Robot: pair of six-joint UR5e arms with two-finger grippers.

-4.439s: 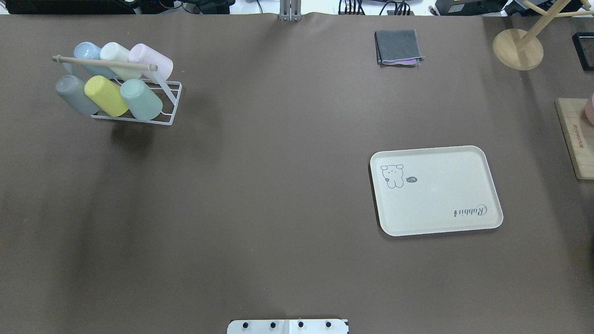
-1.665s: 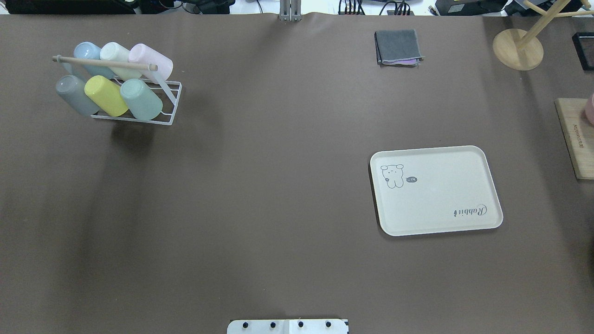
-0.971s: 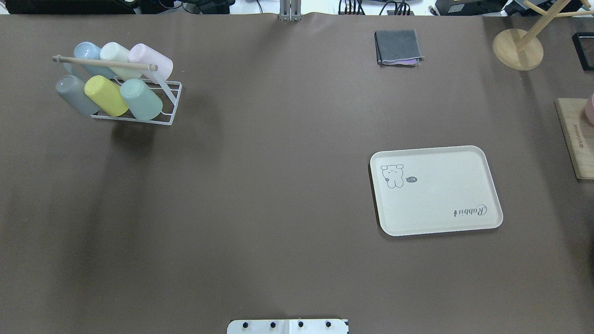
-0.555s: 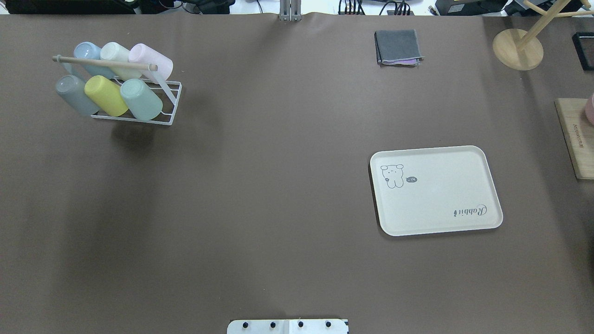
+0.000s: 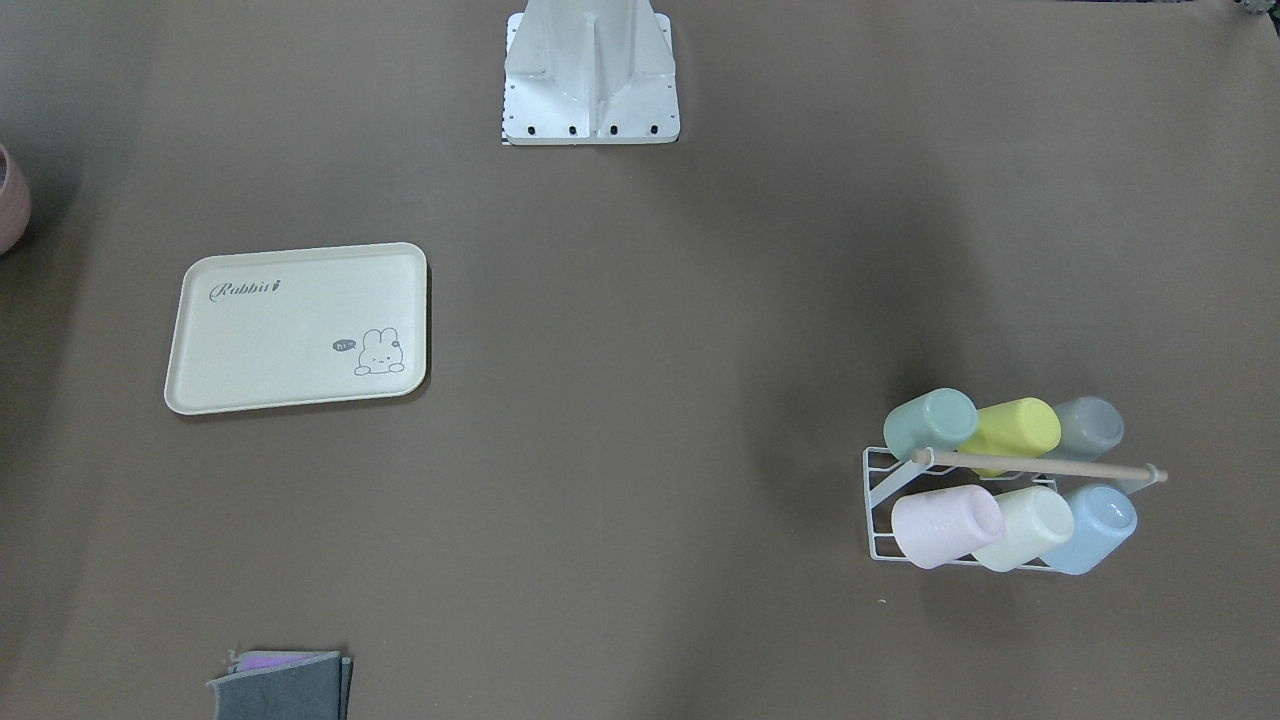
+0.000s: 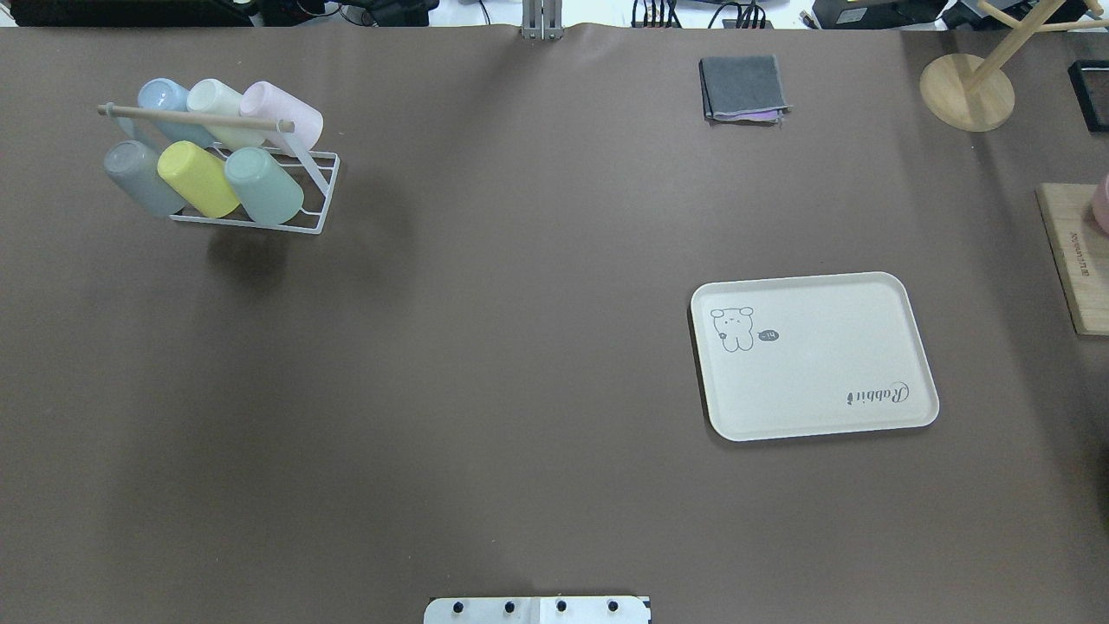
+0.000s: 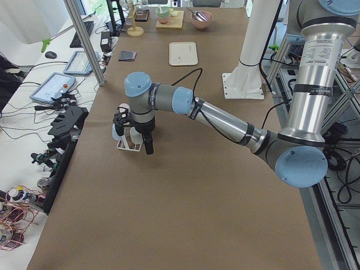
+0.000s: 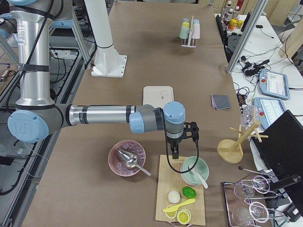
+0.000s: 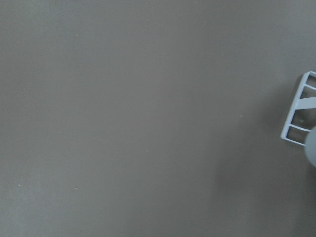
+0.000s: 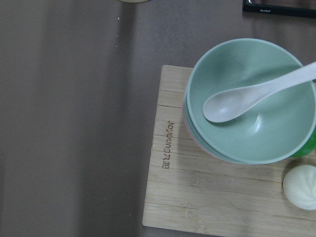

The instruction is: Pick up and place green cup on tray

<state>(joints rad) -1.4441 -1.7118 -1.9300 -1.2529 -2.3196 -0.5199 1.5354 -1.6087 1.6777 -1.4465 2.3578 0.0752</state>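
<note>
Upper left overhead, the green cup [image 6: 264,185] sits just beside the yellow cup [image 6: 198,178]. The left tool [image 7: 134,135], whose width I cannot tell, might knock both.

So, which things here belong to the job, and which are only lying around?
For the job:
- green cup, lying in the wire rack
- tray, nothing on it yet

Only lying around:
- yellow cup
- grey cup
- folded cloth
- wooden board
- green bowl

Near left arm's fingers [image 7: 148,144] high by cup rack [image 7: 125,147], tray [image 7: 183,53] far beyond
</note>
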